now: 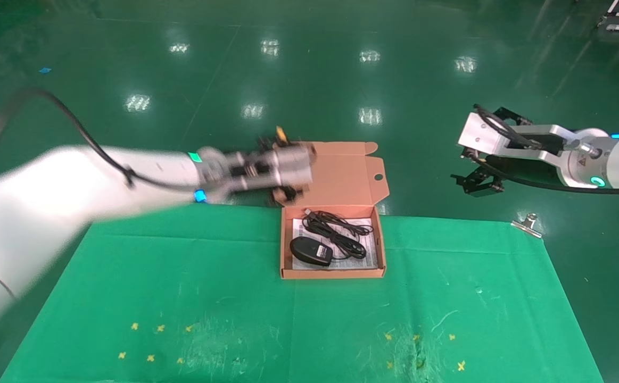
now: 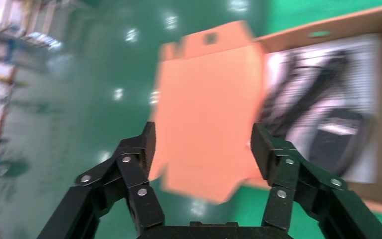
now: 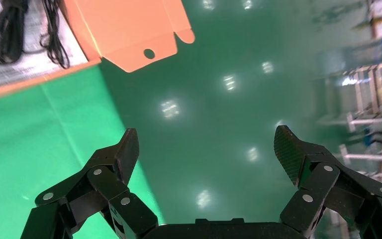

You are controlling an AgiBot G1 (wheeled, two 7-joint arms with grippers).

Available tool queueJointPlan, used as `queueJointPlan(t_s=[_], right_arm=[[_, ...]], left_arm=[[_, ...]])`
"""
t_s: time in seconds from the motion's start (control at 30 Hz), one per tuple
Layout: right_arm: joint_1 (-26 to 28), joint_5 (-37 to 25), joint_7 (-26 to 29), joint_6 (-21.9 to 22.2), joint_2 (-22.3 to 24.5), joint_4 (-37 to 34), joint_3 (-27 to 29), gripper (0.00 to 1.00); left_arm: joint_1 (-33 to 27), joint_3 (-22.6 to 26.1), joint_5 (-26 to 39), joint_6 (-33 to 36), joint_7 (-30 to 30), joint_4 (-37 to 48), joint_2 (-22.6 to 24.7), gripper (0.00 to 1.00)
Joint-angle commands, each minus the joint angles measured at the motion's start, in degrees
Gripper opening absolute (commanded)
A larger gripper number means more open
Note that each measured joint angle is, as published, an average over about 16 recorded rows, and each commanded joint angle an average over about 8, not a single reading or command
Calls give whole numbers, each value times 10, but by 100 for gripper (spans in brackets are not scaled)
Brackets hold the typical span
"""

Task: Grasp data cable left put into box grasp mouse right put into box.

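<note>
Left end effector (image 2: 203, 144) hovers with its fingers spread wide and nothing between them, right at the back left corner of the box (image 1: 288, 250), over the laid-back flap lid (image 1: 344, 173). Just ahead of it, down inside the box, the mouse (image 1: 311, 251) lies in the near left part on the white printed sheet (image 1: 373, 255), and the data cable (image 1: 341, 231) sits coiled beside and behind the mouse, touching it or nearly so. Both are in the box, and the lid hangs open past the far edge of the bench (image 1: 181, 287), its round hole (image 1: 379, 176) showing. Over to the far side, well apart from the box, the right end effector (image 3: 206, 154) is parked above the floor (image 1: 309, 69) beyond the bench's far right corner, fingers spread and empty. A metal clip (image 1: 528, 223) grips the green bench cover just below it.
</note>
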Motion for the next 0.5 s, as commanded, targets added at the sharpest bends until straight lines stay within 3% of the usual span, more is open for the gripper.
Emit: queueJointPlan(t_s=[0.03,0.23,0.5], right_arm=[[5,-6,-5,1,1,8,0,100],[1,-1,-12,-10,4,16,6,100],[-46,82,-32,-62,17,31,63,100]], left_arm=[[-17,-2,4,-5,-16,-1,-6,100],[-19,-24,-14,5,-33,-15,-25,100],[29,-84,-71,74,-52,-60,-73,100]])
